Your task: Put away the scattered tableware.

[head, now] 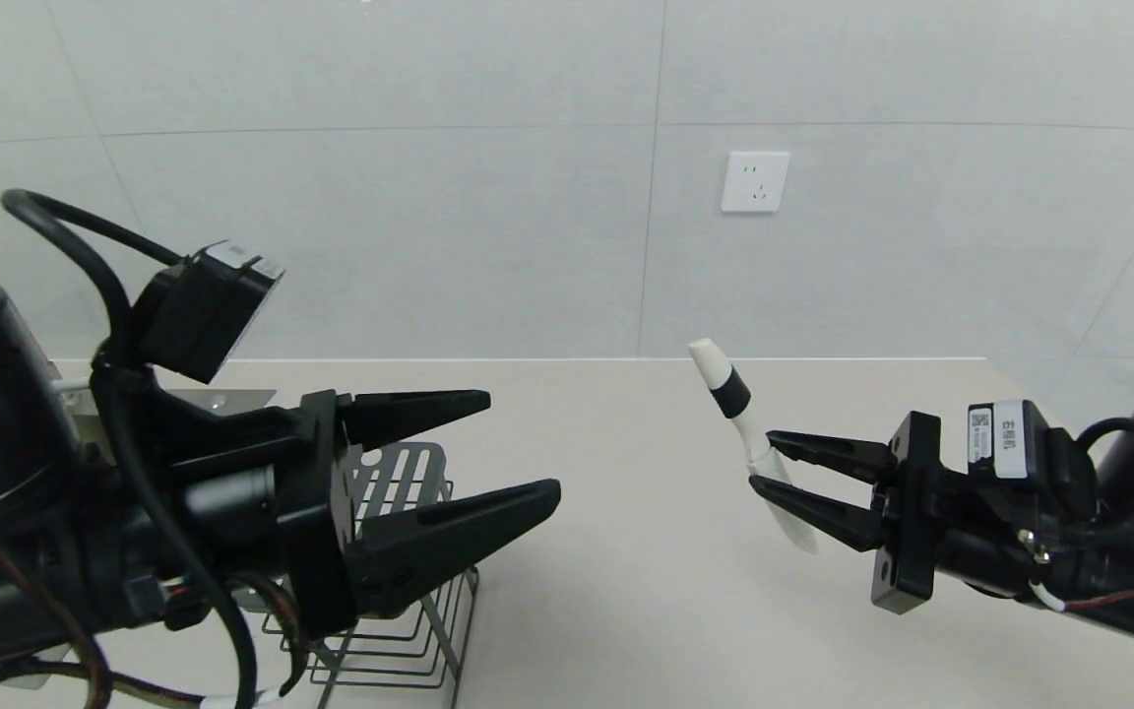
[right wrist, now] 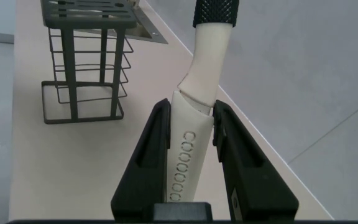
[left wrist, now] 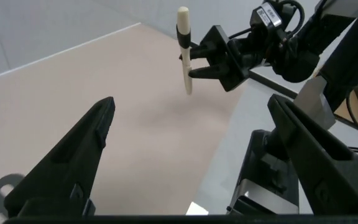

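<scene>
Holding the white utensil [head: 742, 428] aloft at right, well apart from the wire rack [head: 408, 471] at near left, my right gripper [head: 762, 459] clamps its perforated flat end. I judge it light, stiff and smooth; the black knurled band [head: 729, 394] offers surer grip. My left gripper [head: 525, 443] hangs spread, empty.

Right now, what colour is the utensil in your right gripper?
The utensil is cream white with a black band; clearest in the head view.
</scene>
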